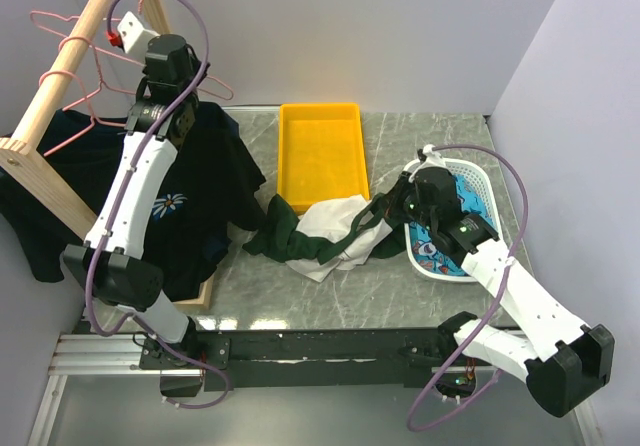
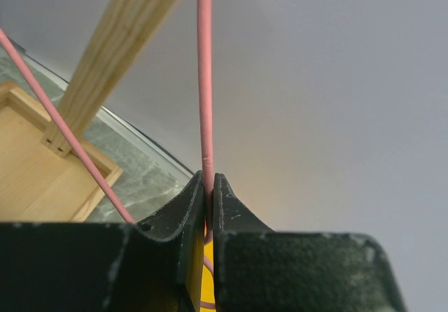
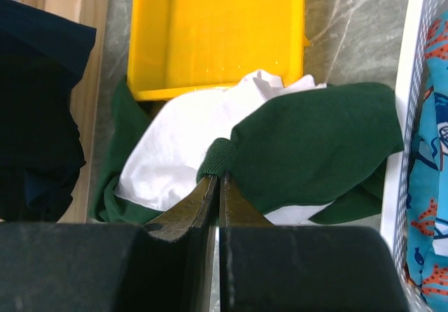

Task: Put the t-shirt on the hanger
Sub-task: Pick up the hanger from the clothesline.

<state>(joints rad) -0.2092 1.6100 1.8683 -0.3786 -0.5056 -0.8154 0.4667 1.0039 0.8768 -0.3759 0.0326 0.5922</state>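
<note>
- Two containers sit on the marble table [image 1: 420, 131]: a yellow tray [image 1: 320, 156] showing only its own yellow floor, and to its right a white basket [image 1: 482, 178] holding a blue patterned cloth [image 1: 436, 248].
- In front of the tray and left of the basket, the t-shirt [image 1: 320, 234] lies bunched on the table, dark green and white. Its white part laps against the tray's near rim, and a green fold presses on the basket wall.
- Right gripper [image 3: 215, 180] is clamped tight on a ribbed green edge of the t-shirt.
- Up at far left, the left gripper [image 2: 208, 186] is pinched on the thin pink wire of the hanger [image 2: 204, 81], right by the slanted wooden rail [image 1: 70, 76].
- Below that rail a black shirt [image 1: 205, 181] with a white daisy print hangs over the wooden base [image 2: 42, 179], close to the t-shirt's left edge.
</note>
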